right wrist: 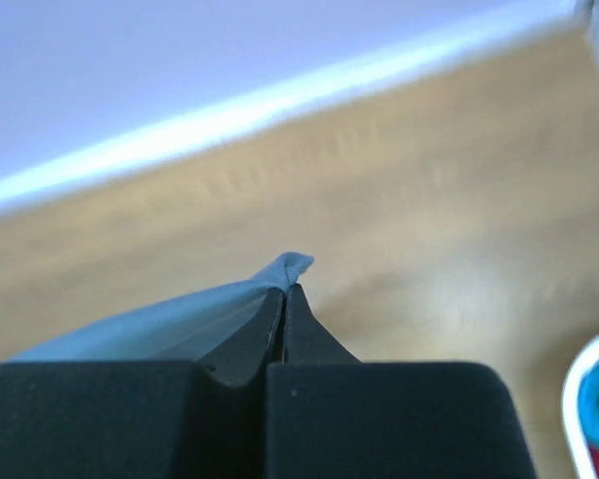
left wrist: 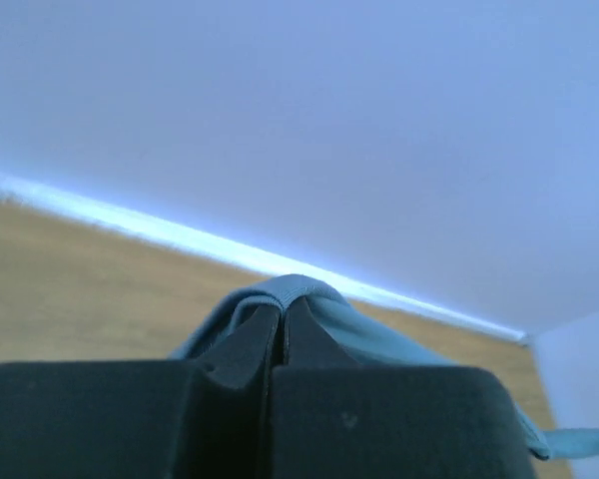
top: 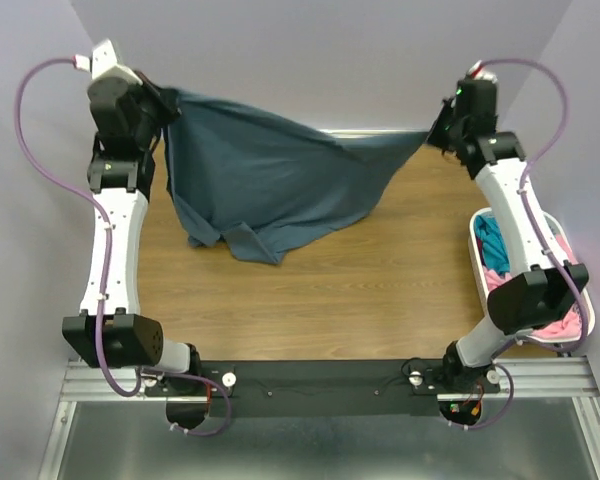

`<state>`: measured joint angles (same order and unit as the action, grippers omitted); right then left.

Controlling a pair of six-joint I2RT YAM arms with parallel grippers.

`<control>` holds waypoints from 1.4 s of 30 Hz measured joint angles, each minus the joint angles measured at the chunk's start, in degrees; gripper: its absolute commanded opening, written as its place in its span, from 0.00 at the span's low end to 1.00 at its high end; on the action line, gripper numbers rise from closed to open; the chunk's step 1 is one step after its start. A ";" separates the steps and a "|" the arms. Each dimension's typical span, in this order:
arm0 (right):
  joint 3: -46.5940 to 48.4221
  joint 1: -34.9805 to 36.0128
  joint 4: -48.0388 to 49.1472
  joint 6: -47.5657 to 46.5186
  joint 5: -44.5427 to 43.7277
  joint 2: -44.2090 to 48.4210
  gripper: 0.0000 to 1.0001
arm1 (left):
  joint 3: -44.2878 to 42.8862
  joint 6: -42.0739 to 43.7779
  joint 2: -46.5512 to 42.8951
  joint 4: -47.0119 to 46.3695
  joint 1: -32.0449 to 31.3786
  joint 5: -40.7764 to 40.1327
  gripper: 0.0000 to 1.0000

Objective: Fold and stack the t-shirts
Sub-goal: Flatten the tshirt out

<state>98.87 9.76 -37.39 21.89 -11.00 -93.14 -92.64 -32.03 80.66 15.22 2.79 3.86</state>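
Note:
The slate blue-grey t-shirt (top: 270, 175) hangs stretched between both arms above the far half of the table, its lower part sagging onto the wood. My left gripper (top: 163, 108) is shut on its left corner; in the left wrist view the cloth (left wrist: 369, 329) folds over the closed fingertips (left wrist: 282, 311). At the far right, my right gripper (top: 438, 133) is shut on the other corner, and a small tuft of the t-shirt (right wrist: 292, 267) pokes past its fingertips (right wrist: 285, 291). A teal t-shirt (top: 492, 243) and a pink t-shirt (top: 560, 322) lie in the basket.
The white slotted basket (top: 477, 262) stands at the table's right edge beneath the right arm. Pale walls close in the left, back and right sides. The wooden table (top: 310, 300) lies between the hanging cloth and the arm bases.

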 measured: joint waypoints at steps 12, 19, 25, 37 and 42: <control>15.39 -0.22 1.53 -10.27 -5.07 12.74 0.00 | -2.60 0.24 -22.77 -3.28 0.00 5.70 0.00; 16.59 -0.22 3.13 -16.87 -6.27 28.02 0.01 | 2.67 4.57 -40.85 -7.08 0.00 8.31 0.00; 22.40 -0.22 4.55 -21.92 -6.36 32.20 0.01 | 5.62 5.90 -44.09 -5.64 -0.72 8.94 0.00; 23.04 -0.22 4.98 -27.45 -6.38 17.14 0.01 | 7.96 8.96 -30.29 -2.93 -1.42 6.03 0.00; 16.28 -0.22 8.44 -29.27 -6.38 7.41 0.01 | 18.69 8.59 -19.80 -6.60 -1.42 1.84 0.00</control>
<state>115.15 9.54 -28.95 -7.38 -17.39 -85.73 -73.95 -23.44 60.86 8.62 1.37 5.69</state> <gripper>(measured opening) 0.009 0.011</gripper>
